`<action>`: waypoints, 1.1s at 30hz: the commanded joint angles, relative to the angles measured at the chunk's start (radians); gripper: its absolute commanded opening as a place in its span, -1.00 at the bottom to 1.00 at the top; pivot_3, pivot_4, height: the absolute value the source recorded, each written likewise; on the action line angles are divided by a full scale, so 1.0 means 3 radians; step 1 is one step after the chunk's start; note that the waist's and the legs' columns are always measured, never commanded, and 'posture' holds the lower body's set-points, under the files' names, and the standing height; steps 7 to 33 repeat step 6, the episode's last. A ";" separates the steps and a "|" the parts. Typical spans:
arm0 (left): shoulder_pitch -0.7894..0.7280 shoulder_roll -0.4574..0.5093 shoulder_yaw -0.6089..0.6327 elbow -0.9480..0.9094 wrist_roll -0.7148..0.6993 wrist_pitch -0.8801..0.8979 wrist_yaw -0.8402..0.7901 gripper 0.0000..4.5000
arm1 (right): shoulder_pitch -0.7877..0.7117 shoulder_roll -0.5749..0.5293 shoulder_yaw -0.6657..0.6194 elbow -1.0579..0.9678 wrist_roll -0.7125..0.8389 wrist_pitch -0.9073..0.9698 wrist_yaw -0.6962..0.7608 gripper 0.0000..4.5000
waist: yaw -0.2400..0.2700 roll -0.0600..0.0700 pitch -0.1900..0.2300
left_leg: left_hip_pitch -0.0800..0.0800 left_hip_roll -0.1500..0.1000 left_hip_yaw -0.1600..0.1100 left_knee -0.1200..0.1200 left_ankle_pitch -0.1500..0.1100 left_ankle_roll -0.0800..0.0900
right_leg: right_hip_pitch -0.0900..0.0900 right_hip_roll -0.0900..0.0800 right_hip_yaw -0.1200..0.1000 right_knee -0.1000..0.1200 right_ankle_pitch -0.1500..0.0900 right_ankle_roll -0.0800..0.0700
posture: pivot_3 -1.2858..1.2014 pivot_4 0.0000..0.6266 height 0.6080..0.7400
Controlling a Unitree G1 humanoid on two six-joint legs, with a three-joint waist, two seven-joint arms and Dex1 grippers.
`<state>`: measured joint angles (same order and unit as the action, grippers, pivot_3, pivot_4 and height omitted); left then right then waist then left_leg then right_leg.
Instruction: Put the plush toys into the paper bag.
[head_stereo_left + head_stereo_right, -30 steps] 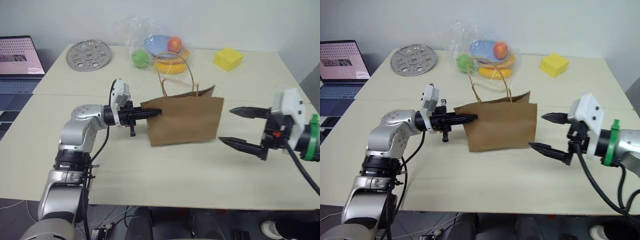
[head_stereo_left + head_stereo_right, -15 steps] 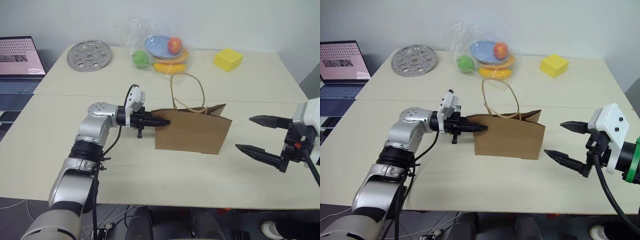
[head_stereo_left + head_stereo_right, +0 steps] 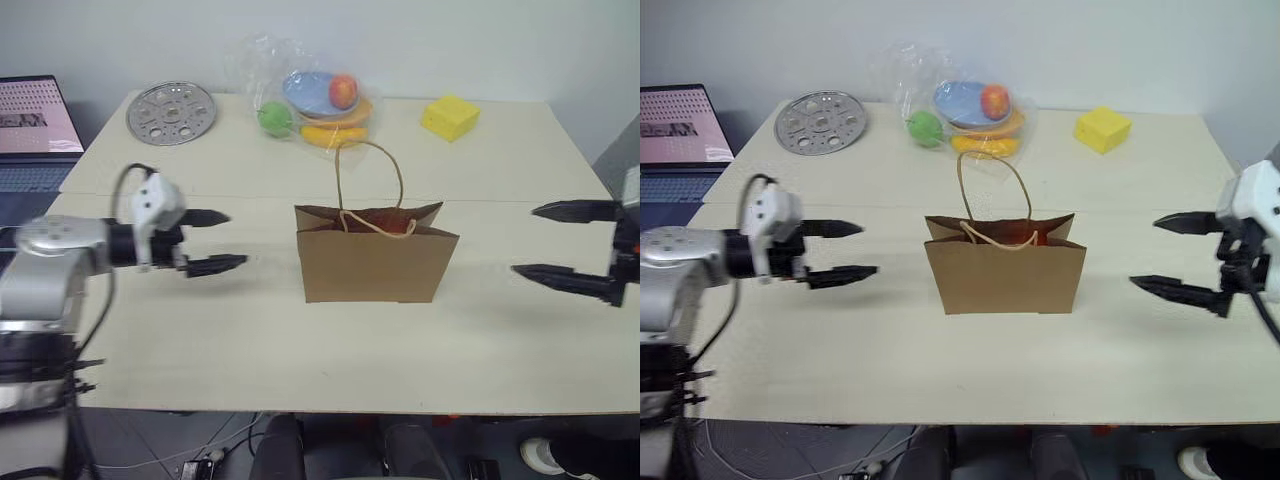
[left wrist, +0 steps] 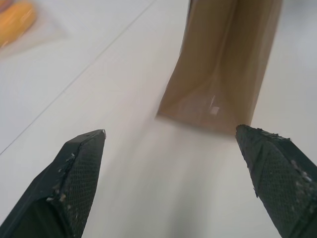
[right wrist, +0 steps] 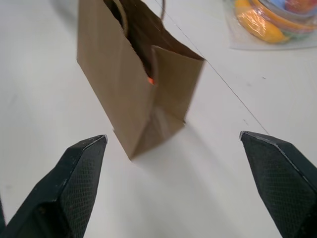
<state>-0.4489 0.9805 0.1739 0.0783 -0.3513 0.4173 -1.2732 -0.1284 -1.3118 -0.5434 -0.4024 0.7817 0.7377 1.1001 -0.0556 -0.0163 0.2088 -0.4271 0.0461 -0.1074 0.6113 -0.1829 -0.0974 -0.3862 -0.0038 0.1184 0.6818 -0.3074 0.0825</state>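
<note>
The brown paper bag [image 3: 370,268] stands upright at the middle of the table, mouth open and one loop handle raised. Of the plush toys I see an orange patch [image 5: 150,80] inside the bag's mouth; the rest is hidden by the bag's walls. My left gripper [image 3: 235,238] hovers left of the bag, apart from it, open and empty. To the bag's right, my right gripper [image 3: 525,240] is also open and empty, well clear of it. In the left wrist view the bag's narrow side [image 4: 223,59] lies beyond the spread fingertips [image 4: 79,168].
A clear plastic bag of fruit with a blue bowl [image 3: 315,100] lies behind the paper bag. A yellow block [image 3: 449,117] sits at the back right and a round perforated metal disc [image 3: 172,112] at the back left. A laptop [image 3: 35,115] stands off the table's left edge.
My left gripper let go of the bag's left edge, opened and drew away to the left. The bag now stands upright on its own. My right gripper moved further right.
</note>
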 commanded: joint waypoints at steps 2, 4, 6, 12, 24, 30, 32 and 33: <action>0.0415 0.0333 0.0493 -0.0317 -0.0169 0.0140 -0.0059 0.99 | -0.0342 -0.0247 -0.0040 0.0461 0.0015 -0.0132 0.0454 1.00 | 0.0000 0.0002 0.0001 | 0.0001 0.0000 0.0007 -0.0003 0.0000 0.0000 | -0.0002 -0.0003 0.0004 0.0000 0.0000 0.0000 | 0.03 -0.52 1.00; 0.0486 0.0371 0.0556 -0.0328 -0.0192 0.0151 -0.0026 0.99 | -0.0433 -0.0283 0.0005 0.0556 0.0008 -0.0120 0.0526 1.00 | 0.0018 0.0001 0.0001 | 0.0002 0.0001 0.0005 -0.0003 0.0000 0.0000 | -0.0001 -0.0003 0.0002 0.0000 -0.0001 -0.0001 | 0.03 -0.52 1.00; 0.0589 0.0398 0.0626 -0.0424 -0.0279 0.0251 -0.0045 0.99 | -0.0457 -0.0290 0.0068 0.0615 -0.0094 -0.0248 0.0638 1.00 | 0.0021 0.0001 0.0001 | 0.0002 0.0000 0.0006 -0.0003 0.0000 0.0000 | -0.0001 -0.0003 0.0002 -0.0001 -0.0002 -0.0002 | 0.03 -0.52 1.00; 0.0589 0.0398 0.0626 -0.0424 -0.0279 0.0251 -0.0045 0.99 | -0.0457 -0.0290 0.0068 0.0615 -0.0094 -0.0248 0.0638 1.00 | 0.0021 0.0001 0.0001 | 0.0002 0.0000 0.0006 -0.0003 0.0000 0.0000 | -0.0001 -0.0003 0.0002 -0.0001 -0.0002 -0.0002 | 0.03 -0.52 1.00; 0.0589 0.0398 0.0626 -0.0424 -0.0279 0.0251 -0.0045 0.99 | -0.0457 -0.0290 0.0068 0.0615 -0.0094 -0.0248 0.0638 1.00 | 0.0021 0.0001 0.0001 | 0.0002 0.0000 0.0006 -0.0003 0.0000 0.0000 | -0.0001 -0.0003 0.0002 -0.0001 -0.0002 -0.0002 | 0.03 -0.52 1.00; 0.0589 0.0398 0.0626 -0.0424 -0.0279 0.0251 -0.0045 0.99 | -0.0457 -0.0290 0.0068 0.0615 -0.0094 -0.0248 0.0638 1.00 | 0.0021 0.0001 0.0001 | 0.0002 0.0000 0.0006 -0.0003 0.0000 0.0000 | -0.0001 -0.0003 0.0002 -0.0001 -0.0002 -0.0002 | 0.03 -0.52 1.00; 0.0589 0.0398 0.0626 -0.0424 -0.0279 0.0251 -0.0045 0.99 | -0.0457 -0.0290 0.0068 0.0615 -0.0094 -0.0248 0.0638 1.00 | 0.0021 0.0001 0.0001 | 0.0002 0.0000 0.0006 -0.0003 0.0000 0.0000 | -0.0001 -0.0003 0.0002 -0.0001 -0.0002 -0.0002 | 0.03 -0.52 1.00; 0.0589 0.0398 0.0626 -0.0424 -0.0279 0.0251 -0.0045 0.99 | -0.0457 -0.0290 0.0068 0.0615 -0.0094 -0.0248 0.0638 1.00 | 0.0021 0.0001 0.0001 | 0.0002 0.0000 0.0006 -0.0003 0.0000 0.0000 | -0.0001 -0.0003 0.0002 -0.0001 -0.0002 -0.0002 | 0.03 -0.52 1.00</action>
